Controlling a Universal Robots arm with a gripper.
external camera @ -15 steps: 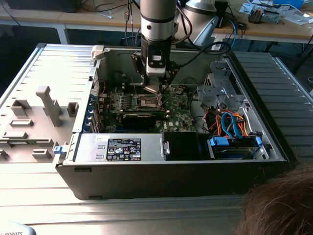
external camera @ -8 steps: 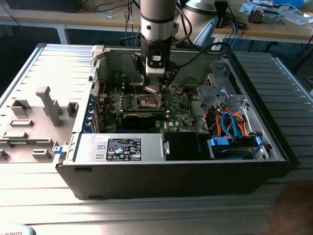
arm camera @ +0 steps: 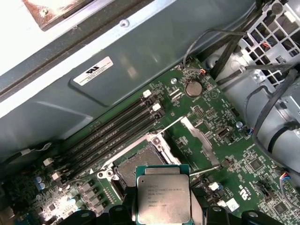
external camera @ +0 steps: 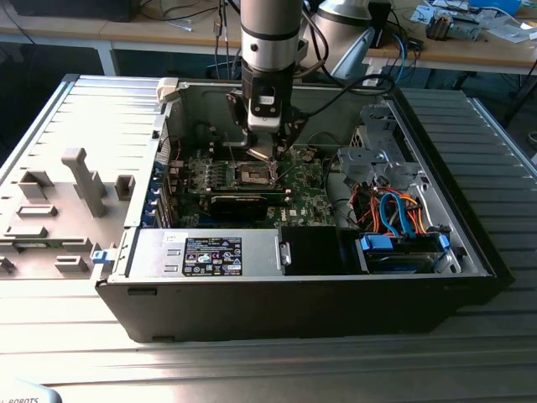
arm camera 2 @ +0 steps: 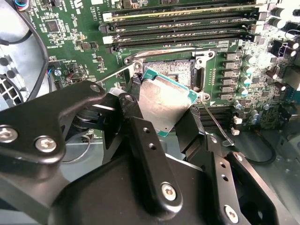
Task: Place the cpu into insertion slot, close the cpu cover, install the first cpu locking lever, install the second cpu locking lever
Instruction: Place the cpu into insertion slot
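- One chip is in hand: the gripper has its two black fingers pinched onto opposite edges of the cpu, whose dull metal top faces both wrist views.
- The cpu hangs over the near edge of the insertion slot, slightly askew to the socket's square. I judge it is not yet seated, though I cannot tell whether a corner touches the rim.
- Handling, as a judgement: the chip is light, flat and stiff. Its smooth lid and thin green edges offer little to grip, so it could twist if the pinch loosens. The underside contacts and the socket pins are fragile, so the side edges are the right place to hold it, and it should go down level with no pressing.
- Two thin wire locking levers stand raised at opposite sides of the socket, close beside the fingers.
- A silvery plate next to the socket, probably the cpu cover, looks swung open and clear of the opening.
- Beyond the socket lie the long memory slots, with a row of capacitors to one side and a coin cell further off.
- A long black card stands just in front of the socket in the exterior view, and loose cables fill the computer case towards that view's right.
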